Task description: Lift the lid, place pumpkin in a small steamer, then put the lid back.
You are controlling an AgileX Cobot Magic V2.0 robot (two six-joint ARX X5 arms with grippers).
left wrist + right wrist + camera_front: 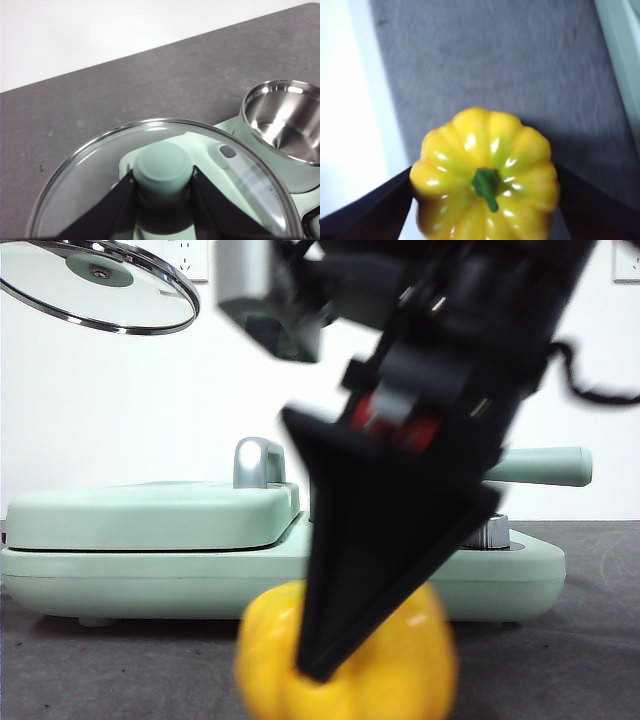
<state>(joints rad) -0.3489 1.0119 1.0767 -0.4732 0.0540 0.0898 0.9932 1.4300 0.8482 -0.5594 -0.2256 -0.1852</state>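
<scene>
Front view: the right gripper reaches down on the glossy yellow ribbed toy pumpkin on the grey table.

Left wrist: jaws clamp the knob of the raised clear glass lid, fragile, beside the open mint-green small steamer.

Right wrist: jaws flank the pumpkin's slick sides, probably light.

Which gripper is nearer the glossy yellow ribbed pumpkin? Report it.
Right. The right gripper brackets the glossy yellow ribbed pumpkin with a finger on either side, low at the table. The left gripper is raised well above, shut on the clear glass lid's knob.
</scene>
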